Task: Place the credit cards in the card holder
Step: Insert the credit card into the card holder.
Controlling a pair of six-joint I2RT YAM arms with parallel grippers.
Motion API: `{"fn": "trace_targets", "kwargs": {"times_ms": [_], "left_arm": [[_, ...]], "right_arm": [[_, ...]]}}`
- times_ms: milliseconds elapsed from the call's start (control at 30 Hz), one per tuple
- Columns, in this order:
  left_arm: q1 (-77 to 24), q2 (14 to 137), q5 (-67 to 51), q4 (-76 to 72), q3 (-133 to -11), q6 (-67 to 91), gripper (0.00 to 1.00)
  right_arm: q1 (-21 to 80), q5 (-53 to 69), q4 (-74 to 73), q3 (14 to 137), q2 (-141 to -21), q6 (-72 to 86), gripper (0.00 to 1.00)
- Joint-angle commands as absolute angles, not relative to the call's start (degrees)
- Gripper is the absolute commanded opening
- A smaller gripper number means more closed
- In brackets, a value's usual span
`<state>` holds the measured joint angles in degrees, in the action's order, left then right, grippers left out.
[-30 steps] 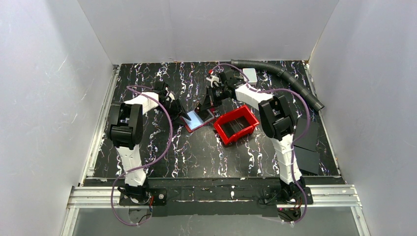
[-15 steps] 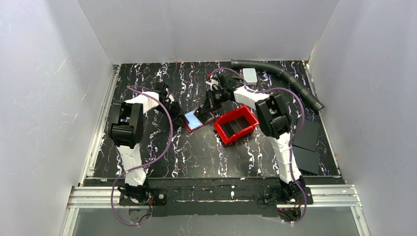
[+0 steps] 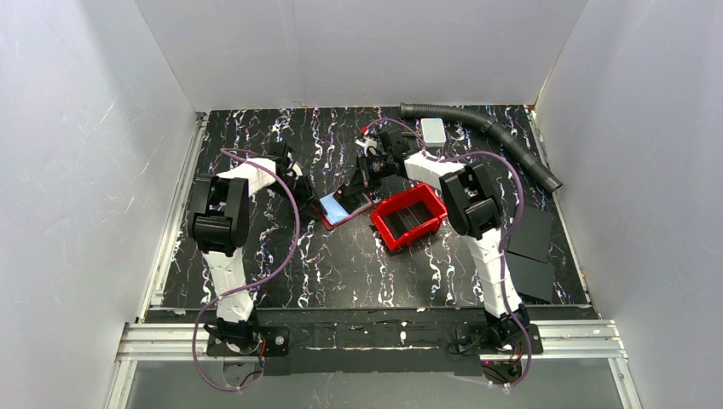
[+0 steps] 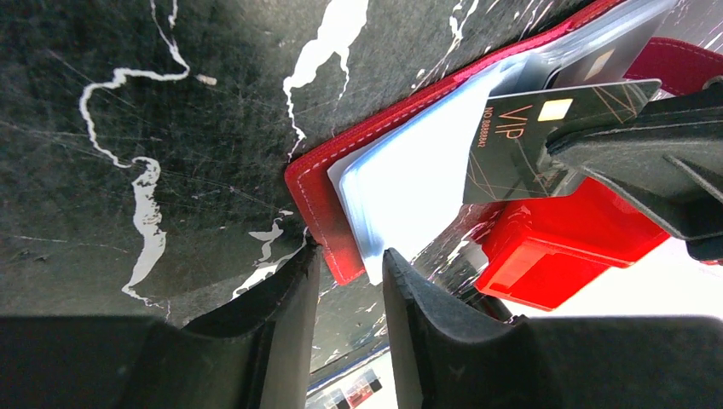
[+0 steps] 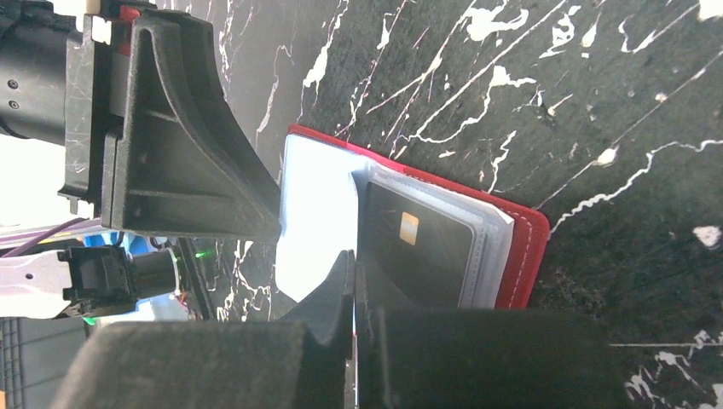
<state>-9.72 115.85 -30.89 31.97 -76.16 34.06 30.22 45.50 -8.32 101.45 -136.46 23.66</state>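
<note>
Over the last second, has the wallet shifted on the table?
No. The wallet lies in the same spot as a second ago, just left of the red bin, with the same small gap to the bin's left corner.

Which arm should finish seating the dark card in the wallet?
Right. The right gripper is shut on the dark card, already over the wallet's clear sleeves. The left gripper holds no card; its jaws stand apart at the wallet's corner.
</note>
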Motion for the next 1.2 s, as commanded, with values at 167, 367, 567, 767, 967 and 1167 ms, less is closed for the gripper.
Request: {"fn": "trace_targets", "kwargs": {"times_ms": [167,367,567,767,967,1167], "left_arm": [[-9.76,116.10,-29.93,33.22,-77.01,32.70,0.31],[-9.76,116.11,-29.96,33.21,-76.98,32.61,0.31],[-9.76,116.10,-29.97,33.22,-77.05,32.52,0.31],[-9.84,115.93,-29.93,33.22,-77.05,32.59,0.31],[-9.82,115.33,-29.72,32.84,-76.52,32.52,0.30],[-9.84,114.32,-29.79,32.31,-75.66,32.55,0.30]], "right_arm": [[30.23,47.62,-3.30,103.33,-138.98,26.09,0.01],[30.32,48.77,0.92,102.24,-139.46,28.31,0.01],[30.41,49.51,5.46,100.18,-139.52,30.67,0.01],[30.34,49.33,9.76,95.91,-137.89,36.04,0.01],[30.50,46.30,11.21,92.73,-135.23,38.56,0.17],[30.49,39.76,-7.19,99.60,-133.73,26.09,0.31]]}}
